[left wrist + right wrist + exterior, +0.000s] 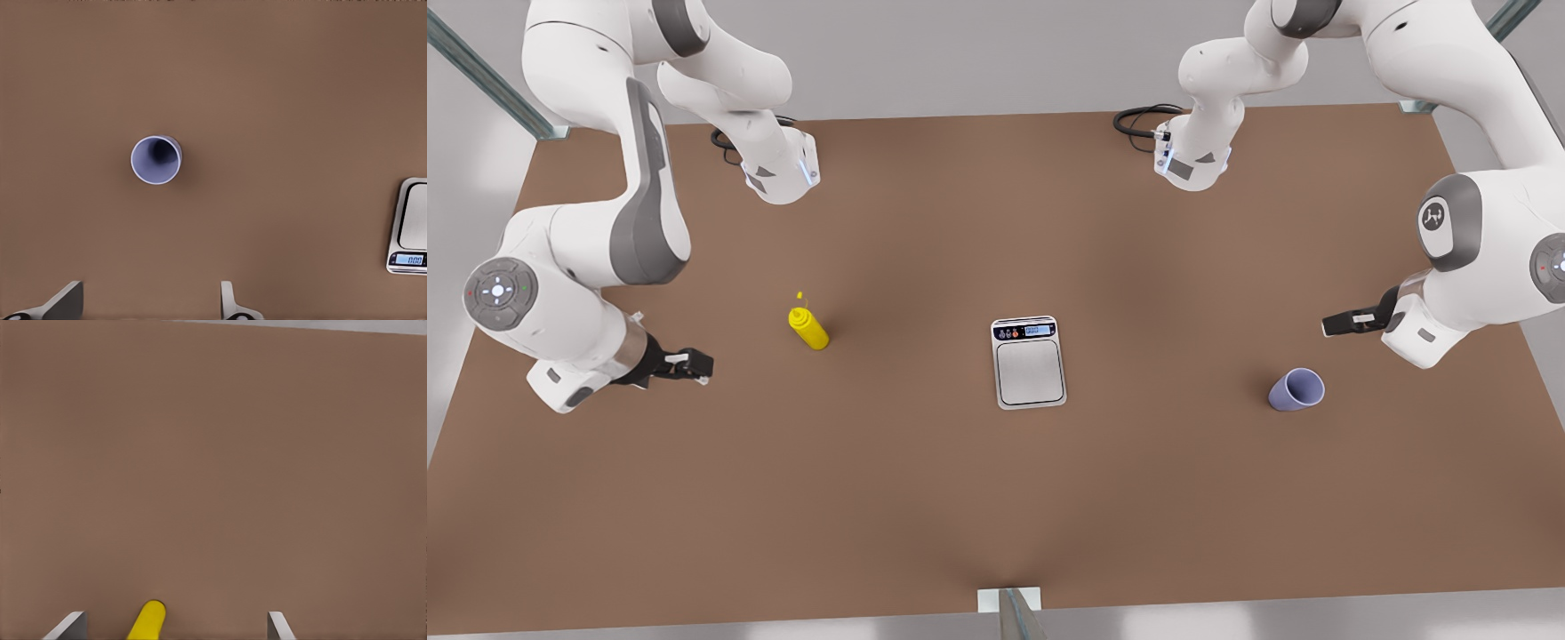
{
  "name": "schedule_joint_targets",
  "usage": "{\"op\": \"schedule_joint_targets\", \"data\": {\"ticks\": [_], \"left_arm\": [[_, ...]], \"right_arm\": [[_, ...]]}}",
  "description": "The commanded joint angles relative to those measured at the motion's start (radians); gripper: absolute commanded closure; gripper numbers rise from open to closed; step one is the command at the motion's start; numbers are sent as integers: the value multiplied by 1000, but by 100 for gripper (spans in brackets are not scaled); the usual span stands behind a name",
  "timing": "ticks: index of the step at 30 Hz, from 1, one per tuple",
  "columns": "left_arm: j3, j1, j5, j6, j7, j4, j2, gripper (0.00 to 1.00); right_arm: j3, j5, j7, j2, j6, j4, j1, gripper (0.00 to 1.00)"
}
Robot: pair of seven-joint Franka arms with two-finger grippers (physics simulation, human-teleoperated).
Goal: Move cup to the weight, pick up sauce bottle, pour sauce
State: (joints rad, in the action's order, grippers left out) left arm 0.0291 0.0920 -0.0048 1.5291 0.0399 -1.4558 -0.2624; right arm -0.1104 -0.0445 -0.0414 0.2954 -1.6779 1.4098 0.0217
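my left gripper (1334,325) hangs wide open near the cup (1296,389), which stands upright well to the 3 o'clock of the weight (1029,362). my right gripper (694,364), also open, waits beside the bottle (809,327) at the weight's 9 o'clock. an off-centre close could tip the light cup, i judge.

1. The place is a simulated robot test cell, not a home.
2. A bare, flat brown tabletop (925,498) spans the frame.
3. Two white jointed robot arms (596,258) stand at the upper corners.
4. Grey metal frame struts (480,76) cross the plain grey backdrop at upper left.
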Motion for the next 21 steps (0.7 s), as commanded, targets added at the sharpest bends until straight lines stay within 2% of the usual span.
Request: {"op": "schedule_joint_targets", "data": {"ticks": [1, 2, 4, 9, 12, 15, 17, 19, 21], "left_arm": [[0, 0, 0, -1, 0, 0, 0, 0], [0, 0, 0, 14, -2, -2, -5, 0], [0, 0, 2, 43, -2, -6, -28, 0], [-21, 0, 3, 269, -6, -126, -64, 0], [-21, -8, 5, 324, -37, -132, -120, 0], [-21, -8, 5, 352, -35, -135, -166, 0], [-21, -8, 5, 513, -35, -255, -158, 0], [-23, -9, 5, 528, -35, -271, -163, 0], [-21, -8, 5, 629, -34, -367, -153, 0]], "right_arm": [[0, 0, 3, 1, 0, 1, 3, 0], [0, 0, 24, 2, -6, 11, 7, 0], [-2, 18, 357, 2, -6, 34, 41, 0], [0, 141, 883, 11, -56, 121, 112, 0], [0, 419, 1337, 10, -112, 307, 254, 0], [0, 574, 1882, 86, -83, 388, 408, 0], [0, 640, 2040, 120, 0, 445, 517, 0], [0, 722, 2169, 100, -9, 586, 624, 0], [0, 874, 2278, 102, -71, 731, 698, 0]]}}
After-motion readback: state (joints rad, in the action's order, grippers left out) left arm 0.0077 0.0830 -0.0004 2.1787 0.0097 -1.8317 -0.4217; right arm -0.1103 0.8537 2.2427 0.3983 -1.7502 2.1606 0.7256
